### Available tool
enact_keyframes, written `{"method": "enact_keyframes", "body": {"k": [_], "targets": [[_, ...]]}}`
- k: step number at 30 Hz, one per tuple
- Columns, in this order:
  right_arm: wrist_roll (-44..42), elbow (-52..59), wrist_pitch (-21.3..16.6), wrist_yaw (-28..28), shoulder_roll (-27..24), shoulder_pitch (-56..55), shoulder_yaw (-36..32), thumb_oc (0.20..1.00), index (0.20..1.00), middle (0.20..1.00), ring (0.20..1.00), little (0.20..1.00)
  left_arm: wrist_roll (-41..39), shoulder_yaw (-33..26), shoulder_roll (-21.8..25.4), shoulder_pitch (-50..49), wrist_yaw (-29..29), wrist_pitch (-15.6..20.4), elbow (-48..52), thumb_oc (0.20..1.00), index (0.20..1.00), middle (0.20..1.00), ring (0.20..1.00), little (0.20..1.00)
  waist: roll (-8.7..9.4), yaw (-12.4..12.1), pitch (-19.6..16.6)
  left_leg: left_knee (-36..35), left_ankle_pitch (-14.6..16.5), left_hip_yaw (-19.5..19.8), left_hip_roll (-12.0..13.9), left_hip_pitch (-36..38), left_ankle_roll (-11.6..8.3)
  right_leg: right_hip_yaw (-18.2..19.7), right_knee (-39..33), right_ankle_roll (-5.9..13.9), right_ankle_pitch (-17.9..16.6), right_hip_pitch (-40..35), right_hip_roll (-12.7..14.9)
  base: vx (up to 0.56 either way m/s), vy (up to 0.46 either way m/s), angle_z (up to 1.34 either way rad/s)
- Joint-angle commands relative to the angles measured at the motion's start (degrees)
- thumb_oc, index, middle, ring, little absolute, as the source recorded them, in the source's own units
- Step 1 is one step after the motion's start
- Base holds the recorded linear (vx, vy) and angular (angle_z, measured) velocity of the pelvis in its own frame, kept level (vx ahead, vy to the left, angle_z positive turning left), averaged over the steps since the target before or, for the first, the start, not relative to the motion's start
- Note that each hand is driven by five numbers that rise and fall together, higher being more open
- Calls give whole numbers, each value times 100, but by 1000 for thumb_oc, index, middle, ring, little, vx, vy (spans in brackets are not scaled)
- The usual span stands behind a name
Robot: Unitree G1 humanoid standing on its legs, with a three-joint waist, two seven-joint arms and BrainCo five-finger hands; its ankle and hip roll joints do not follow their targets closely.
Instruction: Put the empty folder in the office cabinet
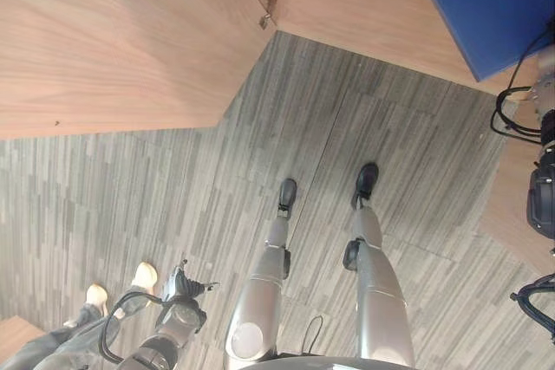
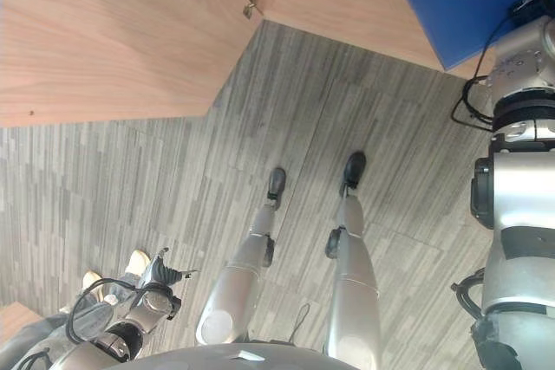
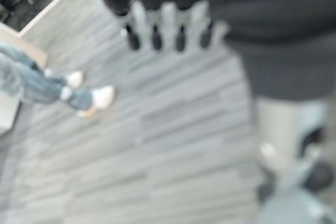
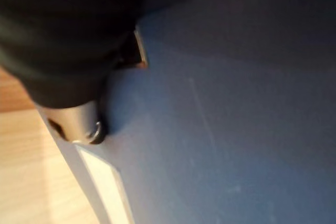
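A blue folder [image 1: 486, 2] is held up at the far right, over the wooden cabinet top [image 1: 347, 6]. In the right wrist view its blue face [image 4: 236, 103] lies right against my right hand [image 4: 79, 124], whose thumb presses on it near one edge; the fingers are hidden behind the folder. My left hand [image 1: 180, 288] hangs low at the near left above the floor. Its fingers [image 3: 168, 24] are straight and hold nothing.
A light wooden cabinet panel [image 1: 113, 32] spans the far left and meets another at a small metal fitting [image 1: 267, 16]. A person in jeans and light shoes [image 1: 143, 276] stands close to my left hand. Grey striped carpet [image 1: 130, 197] covers the floor.
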State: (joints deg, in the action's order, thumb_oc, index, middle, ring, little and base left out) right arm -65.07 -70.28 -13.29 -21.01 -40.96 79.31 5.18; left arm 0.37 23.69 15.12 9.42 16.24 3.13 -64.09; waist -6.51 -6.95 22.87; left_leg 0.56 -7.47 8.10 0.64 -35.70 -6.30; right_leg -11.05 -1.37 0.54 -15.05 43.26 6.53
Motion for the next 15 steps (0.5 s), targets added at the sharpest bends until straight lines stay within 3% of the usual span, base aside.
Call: {"method": "enact_keyframes", "body": {"k": [1, 7, 15], "targets": [[-452, 64, -633, -187, -68, 287, -62, 200, 200, 200, 200, 200, -53, 212, 389, -201, 216, -86, -122, 1000, 1000, 1000, 1000, 1000, -27, -38, -226, 1013, 1368, -135, 92, -72, 147, 564, 661, 684, 894, 230, 259, 7, -14, 7], [-911, -343, -646, -454, -398, 540, -425, 200, 200, 200, 200, 200, 27, 247, 450, -290, 352, -51, 64, 1000, 1000, 1000, 1000, 1000, -144, -206, -640, 661, 1292, -17, 247, 26, 15, 493, 942, 683, 1124, 467, 348, 19, -15, 7], [-922, -504, -554, -522, -861, 902, -144, 200, 200, 200, 200, 200, 69, 329, 468, -440, 334, -52, -95, 1000, 1000, 1000, 1000, 1000, -243, -274, -593, 436, 1231, 20, 413, 277, -114, 387, 1490, 629, 1482, 629, 390, 19, -59, 7]]}}
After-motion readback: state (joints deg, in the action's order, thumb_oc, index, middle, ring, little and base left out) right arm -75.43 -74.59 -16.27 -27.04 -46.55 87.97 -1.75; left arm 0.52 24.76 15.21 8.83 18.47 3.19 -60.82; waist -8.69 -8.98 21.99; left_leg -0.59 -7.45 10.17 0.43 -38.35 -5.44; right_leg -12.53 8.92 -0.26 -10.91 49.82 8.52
